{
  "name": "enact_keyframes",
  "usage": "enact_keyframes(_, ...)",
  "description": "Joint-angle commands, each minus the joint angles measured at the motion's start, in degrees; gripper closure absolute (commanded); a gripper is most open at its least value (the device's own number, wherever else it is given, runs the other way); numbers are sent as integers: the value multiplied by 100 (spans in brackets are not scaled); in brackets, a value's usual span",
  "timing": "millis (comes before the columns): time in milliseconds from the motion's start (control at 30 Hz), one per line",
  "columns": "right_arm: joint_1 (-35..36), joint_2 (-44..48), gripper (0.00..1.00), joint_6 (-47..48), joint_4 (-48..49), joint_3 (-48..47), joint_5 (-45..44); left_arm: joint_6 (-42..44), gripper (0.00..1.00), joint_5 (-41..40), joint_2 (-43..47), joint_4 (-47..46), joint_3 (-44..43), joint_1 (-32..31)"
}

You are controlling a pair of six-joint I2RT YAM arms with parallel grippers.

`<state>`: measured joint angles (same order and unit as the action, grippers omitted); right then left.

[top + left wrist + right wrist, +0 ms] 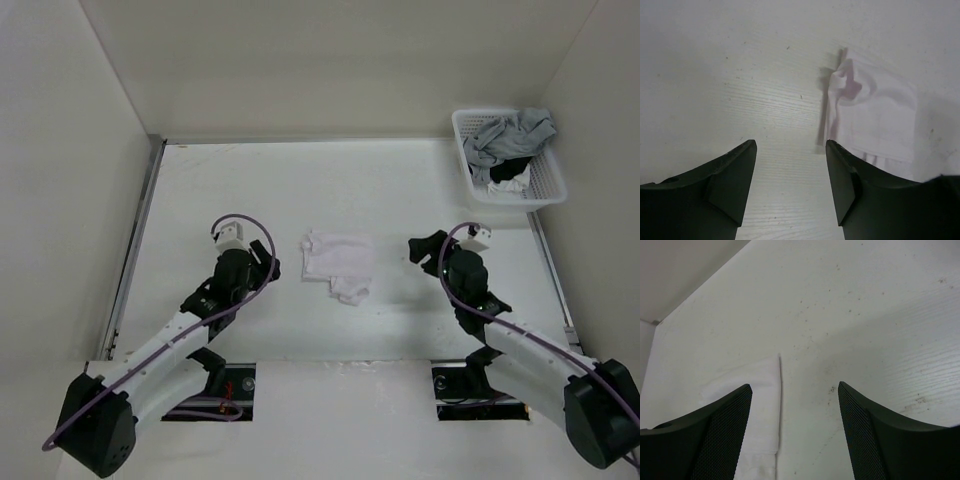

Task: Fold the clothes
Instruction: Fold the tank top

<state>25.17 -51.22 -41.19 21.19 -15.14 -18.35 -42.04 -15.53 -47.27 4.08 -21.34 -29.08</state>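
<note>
The clothes (338, 262) lie folded into a small white bundle on the table between the two arms, with a crumpled bit sticking out at the near side. My left gripper (270, 268) sits just left of the bundle, open and empty. In the left wrist view the clothes (875, 112) lie ahead and to the right of the open left gripper (790, 145). My right gripper (422, 250) sits to the right of the bundle, also open and empty. In the right wrist view the clothes (755, 405) show at the lower left, partly behind the left finger of the right gripper (795, 387).
A white basket (548, 192) stands at the back right corner, holding a grey garment (510, 132) and a small black garment (510, 172). White walls close in the table at the back and on both sides. A metal rail (135, 250) runs along the left edge.
</note>
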Motion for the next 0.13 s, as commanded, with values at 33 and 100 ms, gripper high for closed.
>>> enact_keyframes(33,-34,-46,26,-65,333,-77,-72,205,44,129,-326,-609,-80,-154)
enact_keyframes(100,-52,-28,26,-65,333,-77,-72,214,43,103,-371,-671,-142,-233)
